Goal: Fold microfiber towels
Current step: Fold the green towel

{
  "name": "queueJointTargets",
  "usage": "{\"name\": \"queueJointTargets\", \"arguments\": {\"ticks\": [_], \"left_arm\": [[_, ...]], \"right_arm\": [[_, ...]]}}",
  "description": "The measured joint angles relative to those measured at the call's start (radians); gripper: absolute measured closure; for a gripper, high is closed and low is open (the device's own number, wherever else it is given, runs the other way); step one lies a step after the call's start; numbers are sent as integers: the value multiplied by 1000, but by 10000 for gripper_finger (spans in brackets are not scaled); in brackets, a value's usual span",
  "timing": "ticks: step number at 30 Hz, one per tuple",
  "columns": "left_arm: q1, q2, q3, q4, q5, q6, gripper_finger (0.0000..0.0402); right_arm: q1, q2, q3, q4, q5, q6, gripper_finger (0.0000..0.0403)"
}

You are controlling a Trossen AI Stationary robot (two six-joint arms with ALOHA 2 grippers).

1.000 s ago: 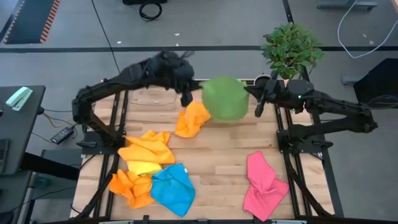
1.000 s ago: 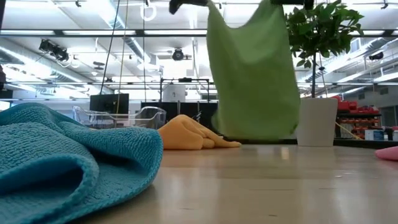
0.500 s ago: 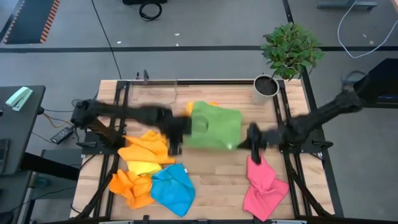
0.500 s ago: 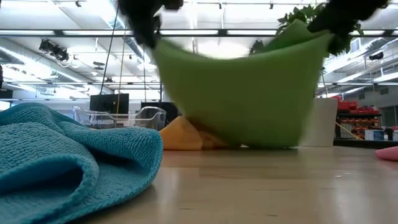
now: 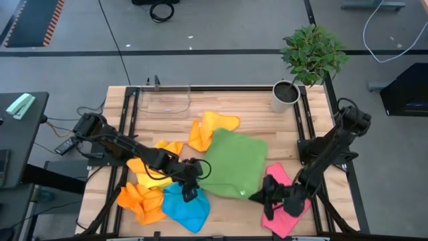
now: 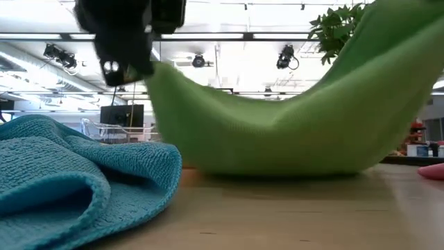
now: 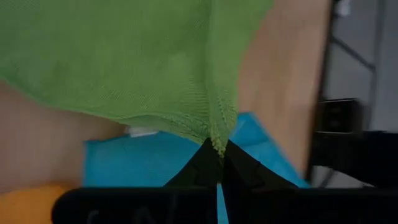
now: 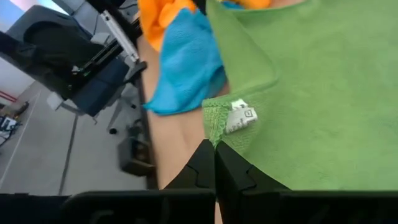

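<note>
Left gripper (image 5: 190,175) and right gripper (image 5: 262,196) each pinched near corner of green towel (image 5: 232,163), holding it spread over table (image 5: 247,107) centre, probably for flat lay-down before folding.

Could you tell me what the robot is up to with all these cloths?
Both arms are handling the green microfiber towel. The left gripper and the right gripper are each shut on a near corner of it, holding it stretched between them, its far part lying on the wooden table. The orange, yellow, blue and pink towels lie crumpled around it.
</note>
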Motion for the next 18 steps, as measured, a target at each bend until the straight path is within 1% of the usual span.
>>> {"name": "queueJointTargets", "arguments": {"ticks": [3, 6, 9, 12, 15, 18], "left_arm": [[1, -1, 51, -28, 61, 11, 393], [10, -1, 116, -111, 70, 91, 387], [36, -3, 146, -140, 69, 161, 379], [72, -3, 146, -142, 65, 191, 389], [117, -2, 146, -139, 28, 235, 393], [171, 23, 149, -110, -29, 292, 386]], "right_arm": [[33, 11, 90, -120, 0, 52, 402], [69, 3, 151, -276, 7, 99, 402], [82, -8, 173, -384, 34, 171, 402], [87, -8, 166, -428, 87, 265, 402], [87, 4, 165, -479, 154, 340, 402], [72, 5, 165, -587, 173, 435, 402]]}}
